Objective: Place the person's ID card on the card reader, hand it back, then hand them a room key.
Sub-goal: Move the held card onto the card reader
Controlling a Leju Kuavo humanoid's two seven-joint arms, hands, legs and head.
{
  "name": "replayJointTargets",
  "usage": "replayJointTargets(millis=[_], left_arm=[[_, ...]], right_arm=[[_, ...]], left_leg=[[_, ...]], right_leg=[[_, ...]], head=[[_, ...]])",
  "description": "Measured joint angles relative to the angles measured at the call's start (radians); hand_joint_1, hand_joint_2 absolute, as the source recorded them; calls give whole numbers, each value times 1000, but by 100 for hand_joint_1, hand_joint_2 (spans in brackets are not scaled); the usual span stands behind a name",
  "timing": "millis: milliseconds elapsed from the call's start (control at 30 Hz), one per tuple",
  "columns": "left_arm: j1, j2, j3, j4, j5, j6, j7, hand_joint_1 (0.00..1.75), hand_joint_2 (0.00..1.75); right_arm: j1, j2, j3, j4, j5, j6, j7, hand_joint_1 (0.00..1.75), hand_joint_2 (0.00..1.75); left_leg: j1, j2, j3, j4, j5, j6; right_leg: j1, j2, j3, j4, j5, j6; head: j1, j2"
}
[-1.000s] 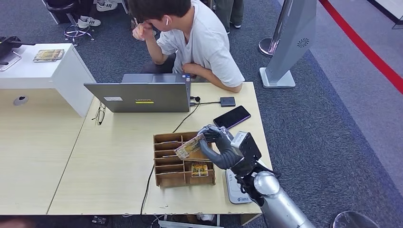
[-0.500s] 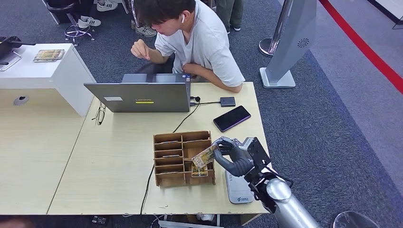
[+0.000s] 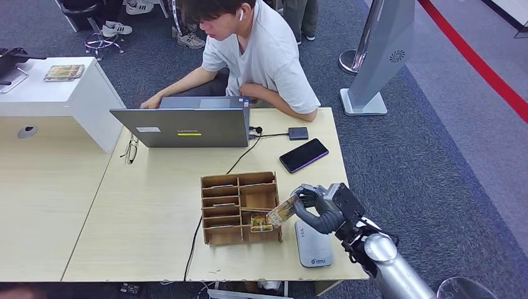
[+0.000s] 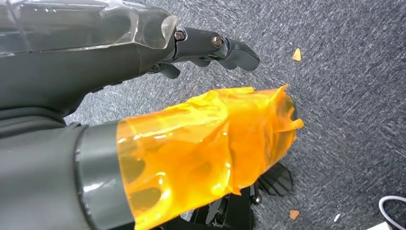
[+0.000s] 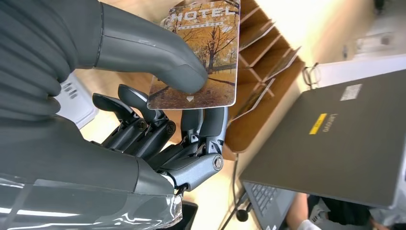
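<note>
My right hand point(image 3: 319, 209) pinches a room key card point(image 3: 281, 212) between thumb and fingers, just right of the wooden card box point(image 3: 224, 238) and near the far end of the white card reader point(image 3: 313, 246). Up close, the key card point(image 5: 201, 48) shows an autumn picture and the word HOTEL, with the thumb point(image 5: 158, 52) pressed on its face. Another card point(image 3: 261, 222) stands in a slot of the box. The person point(image 3: 264, 53) sits across the table, behind a laptop point(image 3: 187, 128). My left hand point(image 4: 95, 62) hangs over carpet, fingers point(image 4: 215, 45) extended, holding nothing.
A dark phone point(image 3: 304, 154) and a small black adapter point(image 3: 298, 132) lie beyond the box near the table's right edge. A cable point(image 3: 243, 156) runs from the laptop past the box. Glasses point(image 3: 129, 149) lie left of the laptop. A grey stand point(image 3: 373, 56) rises off to the right.
My right hand has carried the key card from above the box rightward and nearer, to the box's right edge. The person lowered a hand from the face to beside the laptop.
</note>
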Motion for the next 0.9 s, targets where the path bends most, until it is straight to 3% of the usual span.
replayJointTargets(millis=[900], left_arm=[[2, 8, -1, -18, -1, -3, -11, 0, 0]], right_arm=[[-13, -186, 40, 63, 100, 100, 23, 175, 175]], left_leg=[[0, 0, 0, 0, 0, 0]], right_leg=[[0, 0, 0, 0, 0, 0]], head=[[0, 0]])
